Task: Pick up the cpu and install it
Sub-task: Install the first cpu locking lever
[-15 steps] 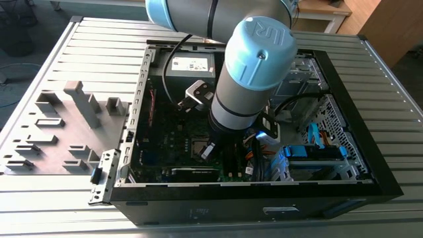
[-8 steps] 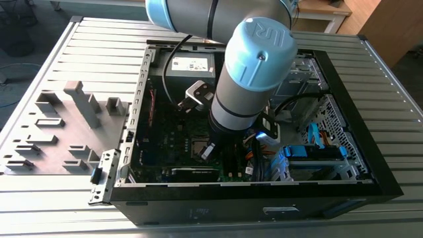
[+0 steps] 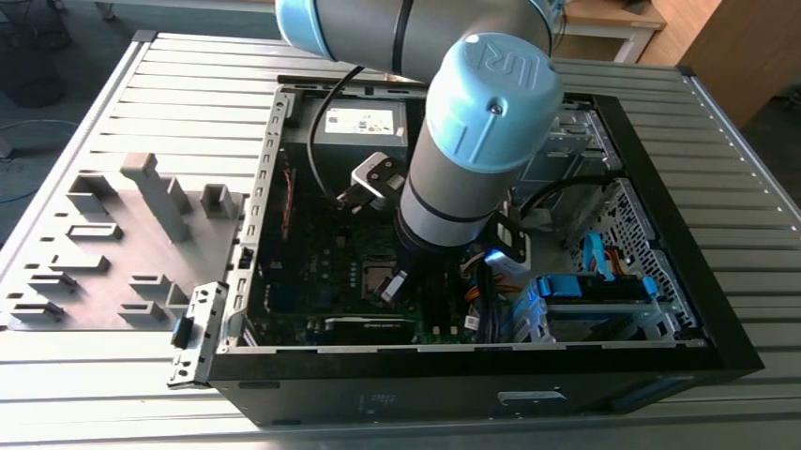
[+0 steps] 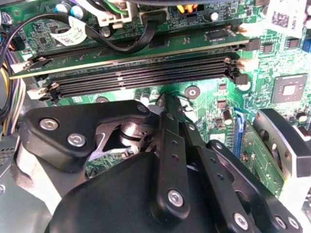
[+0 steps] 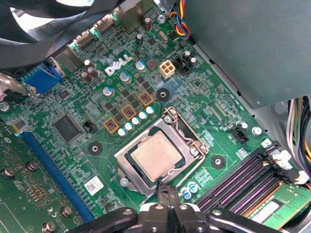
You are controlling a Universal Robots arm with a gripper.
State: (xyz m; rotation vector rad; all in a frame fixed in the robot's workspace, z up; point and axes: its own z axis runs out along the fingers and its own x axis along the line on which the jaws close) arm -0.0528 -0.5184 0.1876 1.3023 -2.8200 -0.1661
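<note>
Your gripper (image 5: 167,194), fingers pressed together and empty, hovers beside the cpu (image 5: 156,156) seated in its metal-framed socket (image 5: 187,133): a light, rigid, fragile chip, best taken by opposite edges.

White lettering (image 5: 118,63) marks the green motherboard (image 5: 97,121).

This is a robotics lab or test workshop. An open computer case (image 3: 476,375) lies on a ribbed metal worktable (image 3: 751,244), its motherboard (image 5: 97,121) bared, beside a grey fixture tray (image 3: 113,244) on the exterior view's left. Wooden furniture (image 3: 726,37) stands at the far edge.
</note>
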